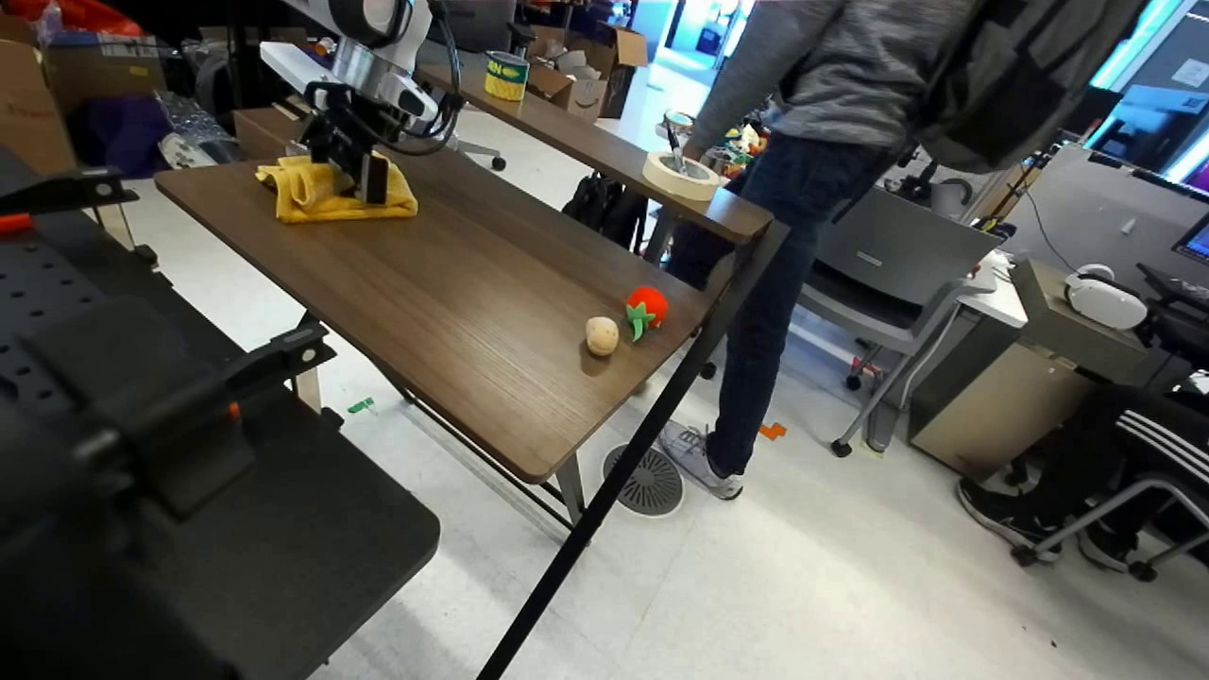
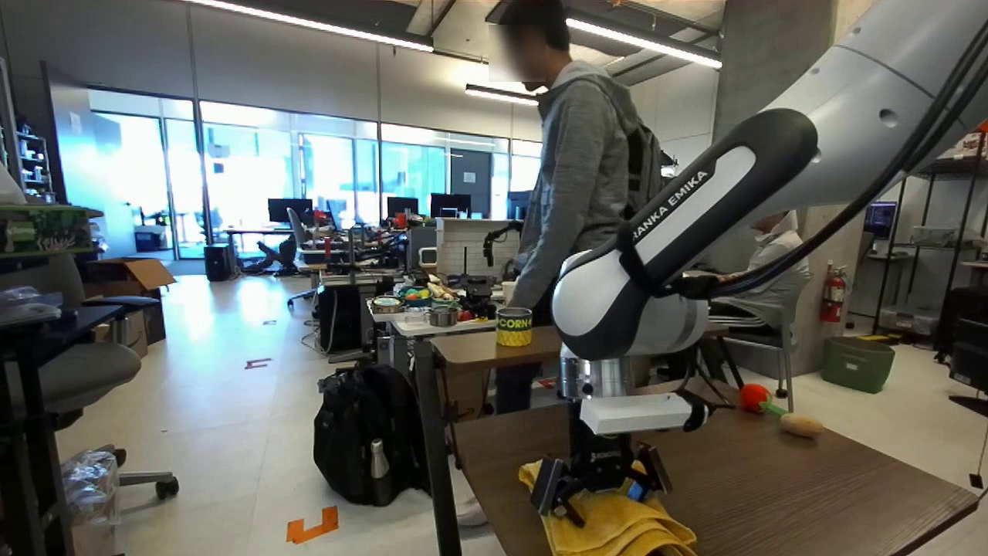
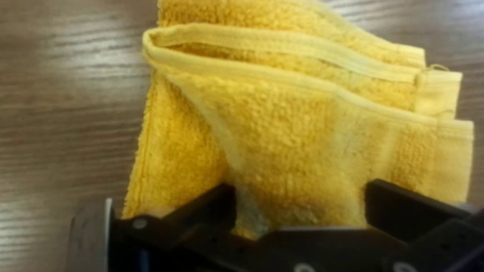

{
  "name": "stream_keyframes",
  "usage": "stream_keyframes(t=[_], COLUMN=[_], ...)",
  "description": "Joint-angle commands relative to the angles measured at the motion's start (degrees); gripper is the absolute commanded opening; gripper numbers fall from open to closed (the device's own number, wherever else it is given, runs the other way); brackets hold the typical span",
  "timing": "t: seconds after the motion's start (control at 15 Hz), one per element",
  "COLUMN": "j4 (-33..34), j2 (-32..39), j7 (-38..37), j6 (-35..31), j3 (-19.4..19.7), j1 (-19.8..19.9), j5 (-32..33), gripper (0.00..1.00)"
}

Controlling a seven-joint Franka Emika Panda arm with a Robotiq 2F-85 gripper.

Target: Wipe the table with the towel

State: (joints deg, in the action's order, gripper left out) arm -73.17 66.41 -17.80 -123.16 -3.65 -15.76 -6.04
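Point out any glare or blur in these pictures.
In the wrist view, glare streaks the table and the gripper looks nearly black; in an exterior view, the windows are washed out; in an exterior view, the dark shape at lower left looks blurred.

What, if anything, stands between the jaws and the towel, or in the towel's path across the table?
Nothing visible stands between the open jaws and the towel beneath them. Toward the opposite end of the table, a red tomato-like object and a beige lump would likely obstruct wiping there.
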Motion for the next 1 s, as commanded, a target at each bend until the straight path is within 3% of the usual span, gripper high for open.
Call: stream_keyframes(t=[0.0, 0.2, 0.4, 0.67, 0.73, 0.93], j4=[-2.7, -3.32, 0.42, 2.44, -0.26, 0.61], j2=[-0.02, 0.89, 3.33, 4.14, -0.09, 0.39], j7=[-1.94, -6.16, -5.94, -7.75, -6.72, -6.81], j6=[2.87, -0.5, 4.17, 1.39, 4.44, 4.45], j3=[1.38, 4.59, 3.78, 4.93, 4.42, 4.54], j1=[2.07, 4.55, 10.61, 16.26, 14.74, 17.03], j5=[-0.54, -1.23, -5.55, -9.4, -8.06, -9.11], gripper=[1.0, 1.0, 1.0, 1.0, 1.0, 1.0])
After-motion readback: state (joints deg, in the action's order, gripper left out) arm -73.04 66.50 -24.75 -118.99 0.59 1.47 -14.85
